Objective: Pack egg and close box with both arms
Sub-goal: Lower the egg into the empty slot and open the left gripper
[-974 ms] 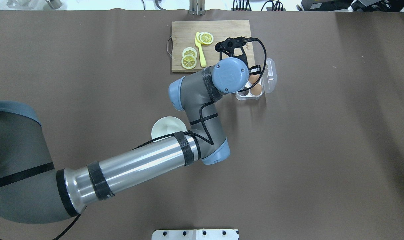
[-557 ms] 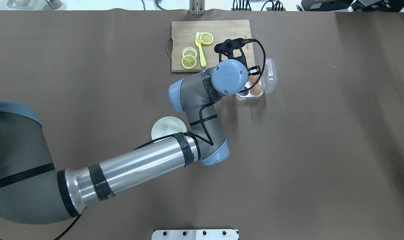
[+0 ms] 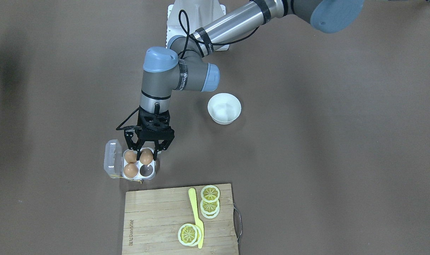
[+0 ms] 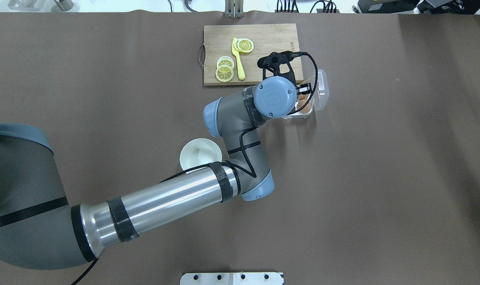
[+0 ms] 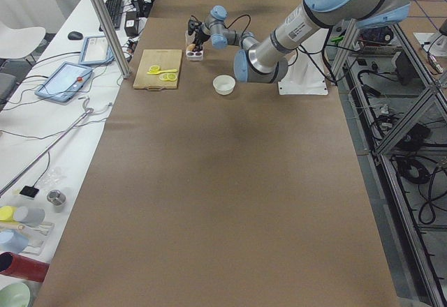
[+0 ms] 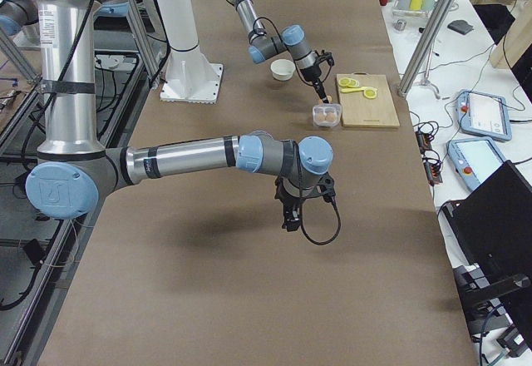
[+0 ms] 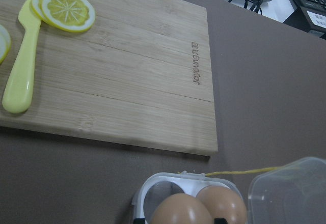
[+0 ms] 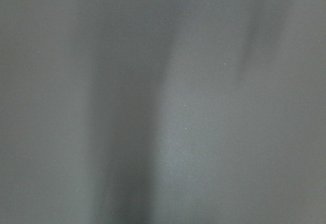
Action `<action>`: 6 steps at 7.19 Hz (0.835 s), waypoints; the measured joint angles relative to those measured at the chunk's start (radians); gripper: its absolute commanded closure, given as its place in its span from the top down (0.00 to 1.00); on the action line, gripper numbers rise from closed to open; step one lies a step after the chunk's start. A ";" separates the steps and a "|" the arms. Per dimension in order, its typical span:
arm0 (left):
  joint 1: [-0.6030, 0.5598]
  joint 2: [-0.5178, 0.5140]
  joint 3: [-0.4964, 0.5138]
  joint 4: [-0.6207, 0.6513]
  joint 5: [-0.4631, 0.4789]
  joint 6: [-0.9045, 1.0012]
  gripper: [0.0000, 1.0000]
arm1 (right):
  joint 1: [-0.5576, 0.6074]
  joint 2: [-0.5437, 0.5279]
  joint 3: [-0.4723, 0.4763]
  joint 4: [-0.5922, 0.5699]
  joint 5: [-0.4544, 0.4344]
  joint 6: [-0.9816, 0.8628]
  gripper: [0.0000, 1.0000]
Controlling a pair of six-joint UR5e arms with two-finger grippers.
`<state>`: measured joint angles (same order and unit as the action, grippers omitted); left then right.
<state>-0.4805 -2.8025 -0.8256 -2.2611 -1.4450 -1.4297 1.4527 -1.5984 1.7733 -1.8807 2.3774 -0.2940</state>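
My left gripper hangs at a slant over the box, its fingers on either side of an orange-brown egg that sits low in the near-right cell. Two more eggs fill the left cells; one cell is empty. The clear lid lies open to the side. The left wrist view shows the held egg, another egg, the lid and yellow string. My right gripper hangs over bare table, far from the box; I cannot tell its state.
A wooden cutting board with lemon slices and a yellow knife lies just beyond the box. A white bowl stands beside my left forearm. The white robot stand is at the near table edge.
My left wrist has shifted toward the box and now covers more of it in the overhead view. The forearm has moved off the white bowl a little.
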 measured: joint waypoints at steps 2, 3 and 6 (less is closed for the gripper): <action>0.002 0.000 0.000 0.000 0.000 0.000 0.71 | 0.000 0.000 0.000 0.000 -0.001 0.000 1.00; 0.002 0.000 0.000 0.001 0.000 0.000 0.79 | 0.000 0.000 0.000 0.000 -0.001 -0.001 1.00; 0.002 -0.001 0.000 0.002 -0.002 0.000 0.97 | 0.000 0.000 0.000 0.000 -0.001 -0.002 1.00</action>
<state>-0.4788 -2.8031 -0.8260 -2.2596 -1.4468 -1.4297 1.4527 -1.5984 1.7735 -1.8807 2.3764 -0.2955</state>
